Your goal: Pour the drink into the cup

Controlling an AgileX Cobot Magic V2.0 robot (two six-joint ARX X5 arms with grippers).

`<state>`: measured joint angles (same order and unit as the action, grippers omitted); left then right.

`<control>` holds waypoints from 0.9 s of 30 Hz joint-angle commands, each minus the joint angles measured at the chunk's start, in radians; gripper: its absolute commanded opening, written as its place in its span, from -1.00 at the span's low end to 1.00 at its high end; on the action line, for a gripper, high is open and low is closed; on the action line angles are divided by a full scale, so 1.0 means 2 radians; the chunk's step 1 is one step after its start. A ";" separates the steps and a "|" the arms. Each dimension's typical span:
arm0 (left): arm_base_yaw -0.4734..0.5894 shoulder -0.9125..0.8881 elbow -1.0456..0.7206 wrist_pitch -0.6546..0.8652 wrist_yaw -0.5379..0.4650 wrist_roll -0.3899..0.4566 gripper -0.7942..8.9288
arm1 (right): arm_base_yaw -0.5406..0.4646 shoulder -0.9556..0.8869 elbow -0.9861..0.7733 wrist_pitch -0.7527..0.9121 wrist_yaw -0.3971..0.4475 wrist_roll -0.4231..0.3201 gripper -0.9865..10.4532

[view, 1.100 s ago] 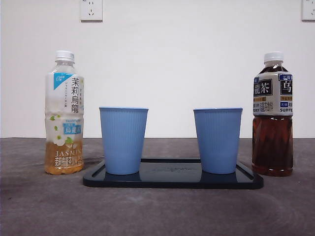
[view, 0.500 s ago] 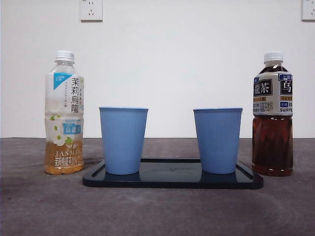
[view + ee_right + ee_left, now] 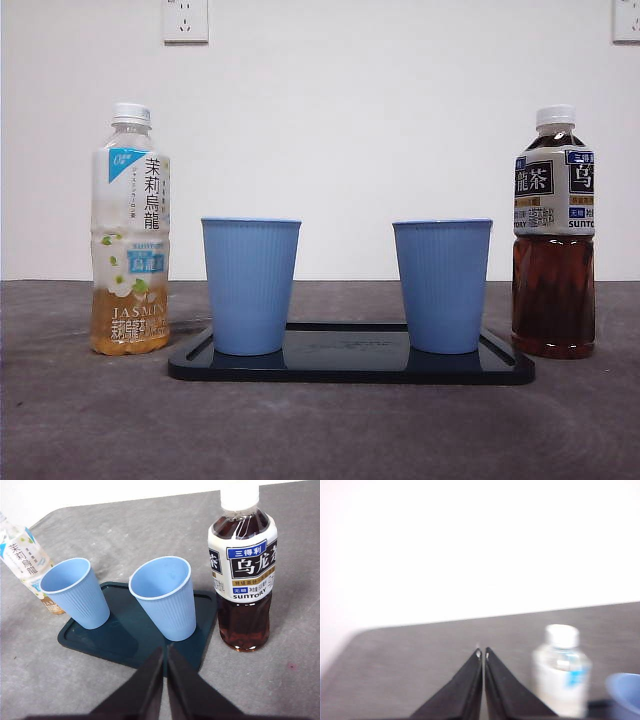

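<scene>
Standing capped and upright on the worktop [image 3: 320,440], the dark oolong bottle [image 3: 553,250] sits just beside the right end of the black tray [image 3: 350,370], and the pale jasmine bottle [image 3: 130,240] stands near the tray's left end. On the tray, two blue cups, the left cup [image 3: 250,285] and the right cup [image 3: 442,285], stand apart, upright and empty as far as the right wrist view shows. Nothing among them has shifted over the last second: bottles, cups and tray sit exactly as before, so pouring has not begun and the first grasp is still to come. The right pincer [image 3: 165,652] hangs in the air short of the tray, jaws pressed together, holding nothing. The left pincer [image 3: 482,652], likewise closed and empty, hovers near the jasmine bottle, its view blurred.
</scene>
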<state>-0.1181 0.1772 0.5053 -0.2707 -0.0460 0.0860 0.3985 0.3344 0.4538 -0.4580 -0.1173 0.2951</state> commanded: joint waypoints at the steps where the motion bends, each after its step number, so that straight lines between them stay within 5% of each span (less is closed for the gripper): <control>1: 0.021 -0.017 -0.030 0.023 0.002 0.040 -0.82 | 0.002 0.001 0.007 0.006 -0.001 0.005 -0.81; 12: 0.038 -0.087 -0.167 0.041 0.002 0.039 -0.82 | 0.002 0.001 0.007 0.006 -0.001 0.005 -0.81; 27: 0.037 -0.087 -0.229 0.038 0.002 0.035 -0.82 | 0.002 0.001 0.007 0.006 -0.001 0.005 -0.81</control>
<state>-0.0441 0.0055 0.0513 -0.2012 -0.0456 0.1482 0.3985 0.3344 0.4538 -0.4580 -0.1173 0.2958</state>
